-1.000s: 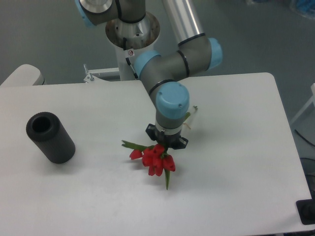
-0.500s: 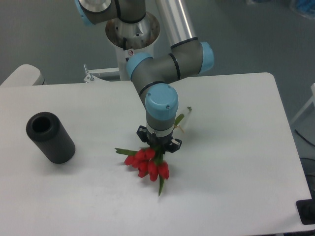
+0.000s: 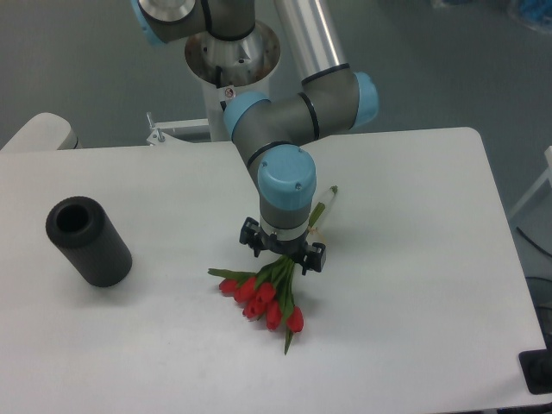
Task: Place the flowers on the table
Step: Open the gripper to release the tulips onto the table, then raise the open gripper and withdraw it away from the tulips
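Black cylinder (image 3: 87,241) is standing at the left of the table (image 3: 414,285), well apart from the work. Near the middle, the flowers (image 3: 263,293) are being laid down, red buds fanned toward the near edge and seemingly resting on the surface. Just above them the gripper (image 3: 282,255) is positioned over the stems; its fingers are apart. A straight lift is being called for, so the stems are not dragged.
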You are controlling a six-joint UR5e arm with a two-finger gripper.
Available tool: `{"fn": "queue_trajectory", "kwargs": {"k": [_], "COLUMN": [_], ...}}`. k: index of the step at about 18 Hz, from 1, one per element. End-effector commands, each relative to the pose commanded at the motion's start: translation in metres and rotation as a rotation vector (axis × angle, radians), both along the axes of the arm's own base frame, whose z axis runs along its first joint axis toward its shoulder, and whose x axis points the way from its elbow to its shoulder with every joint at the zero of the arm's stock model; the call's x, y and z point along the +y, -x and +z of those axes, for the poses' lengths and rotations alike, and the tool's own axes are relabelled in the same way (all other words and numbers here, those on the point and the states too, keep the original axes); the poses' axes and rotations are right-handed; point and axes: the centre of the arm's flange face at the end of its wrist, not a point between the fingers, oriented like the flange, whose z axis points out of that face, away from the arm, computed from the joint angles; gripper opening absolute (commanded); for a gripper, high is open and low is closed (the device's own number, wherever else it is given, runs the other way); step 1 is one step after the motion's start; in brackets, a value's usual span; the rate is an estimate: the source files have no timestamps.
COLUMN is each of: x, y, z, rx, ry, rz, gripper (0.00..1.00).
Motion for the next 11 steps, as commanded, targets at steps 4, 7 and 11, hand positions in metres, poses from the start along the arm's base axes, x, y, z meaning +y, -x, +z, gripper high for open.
{"fn": "queue_trajectory", "kwargs": {"k": [4, 7, 11], "x": [0.015, 0.019, 0.016], "y": [0.02, 0.042, 0.051], "z": [0.014, 0.027, 0.029], "rx": [0.034, 0.055, 0.067], "ry": [-0.023, -0.033, -0.028], "rz": [-0.059, -0.105, -0.229], "gripper": [1.0, 1.0, 1.0]}}
